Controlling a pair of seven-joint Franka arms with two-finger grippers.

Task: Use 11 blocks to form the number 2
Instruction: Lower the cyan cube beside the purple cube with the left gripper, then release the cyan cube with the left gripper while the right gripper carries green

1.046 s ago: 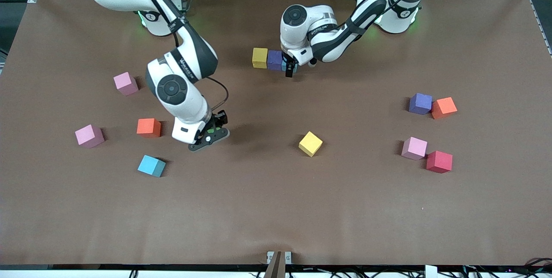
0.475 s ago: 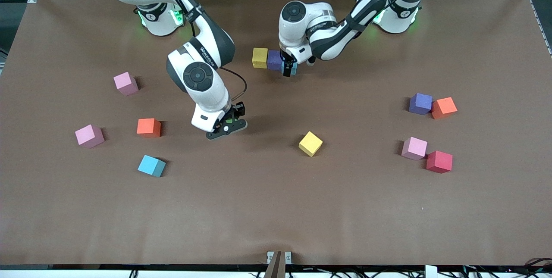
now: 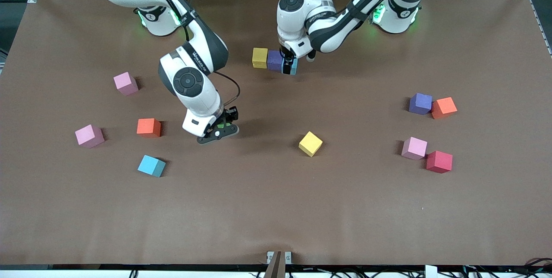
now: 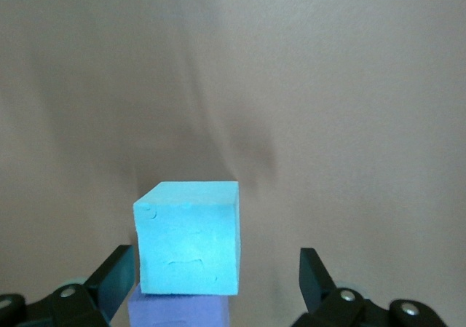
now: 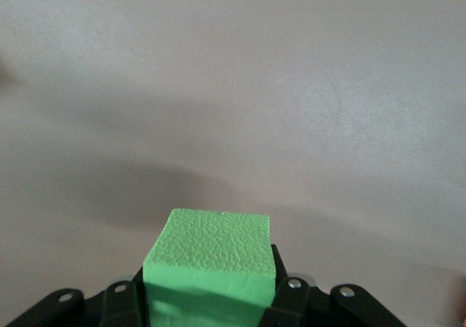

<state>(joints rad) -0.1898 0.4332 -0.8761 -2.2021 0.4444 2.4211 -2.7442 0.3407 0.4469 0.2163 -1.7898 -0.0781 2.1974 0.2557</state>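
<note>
From the front view I see the table [image 3: 276, 209] with loose blocks spread toward both ends and a row of yellow block [image 3: 259, 57], purple block [image 3: 274, 60] and light blue block [image 3: 293, 66] touching. My left gripper [image 4: 218, 287] is open above the light blue one. Only the right wrist view shows my right gripper [image 5: 211, 298] pinching a green block [image 5: 210, 265], which is mostly hidden from the front.

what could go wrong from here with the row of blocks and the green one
The left gripper is open above the light blue block, clear of it; coming back down could push it off the purple block beside it. The right gripper is shut on the green block; setting it down could nudge the yellow block or its neighbours.
</note>
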